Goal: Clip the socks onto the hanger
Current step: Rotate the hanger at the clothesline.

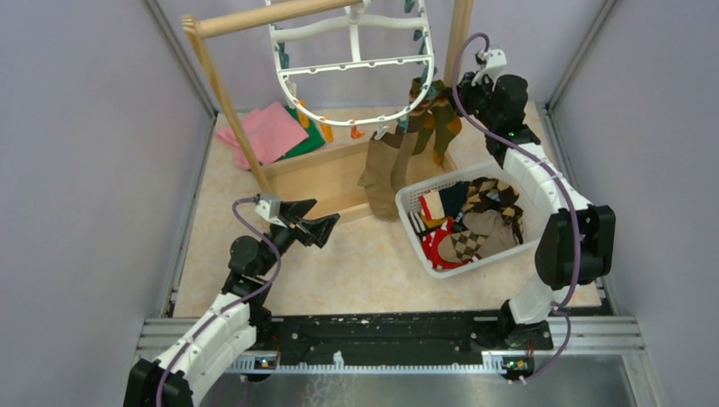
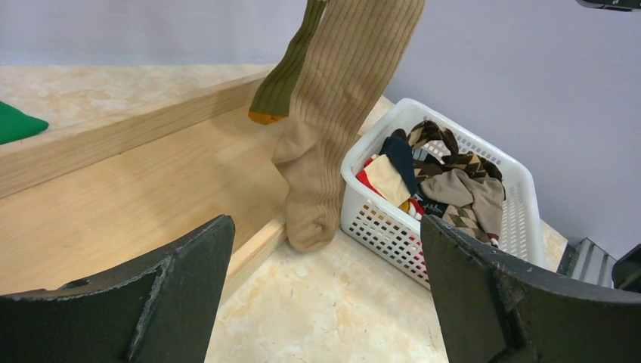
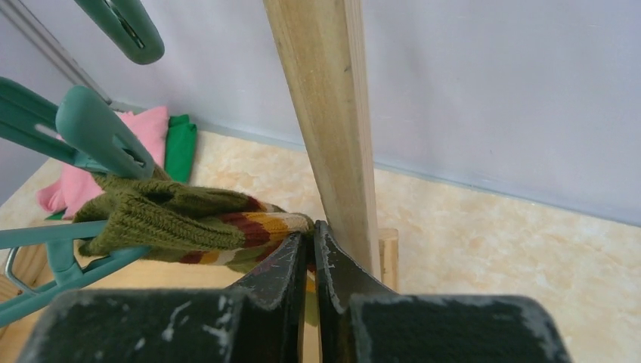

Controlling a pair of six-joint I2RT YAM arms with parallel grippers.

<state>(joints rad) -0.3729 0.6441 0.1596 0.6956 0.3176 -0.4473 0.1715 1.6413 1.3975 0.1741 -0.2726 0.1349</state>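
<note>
The white hanger (image 1: 356,68) hangs from the wooden rack at the back, with teal and orange clips along its rim. A tan sock (image 1: 381,174) and an olive-brown sock with orange stripes (image 1: 437,119) dangle from its right side. My right gripper (image 1: 448,91) is up beside the right pole, shut on the olive sock's striped cuff (image 3: 196,219), next to teal clips (image 3: 98,132). My left gripper (image 1: 326,227) is open and empty, well above the table, facing the tan sock's toe (image 2: 310,219). More socks (image 1: 466,220) lie in the basket.
The white slotted basket (image 1: 413,233) stands right of centre, close to the rack's wooden base (image 1: 322,174). The right wooden pole (image 3: 332,113) is just beside my right fingers. Pink and green cloths (image 1: 267,131) lie at the back left. Grey walls enclose the table.
</note>
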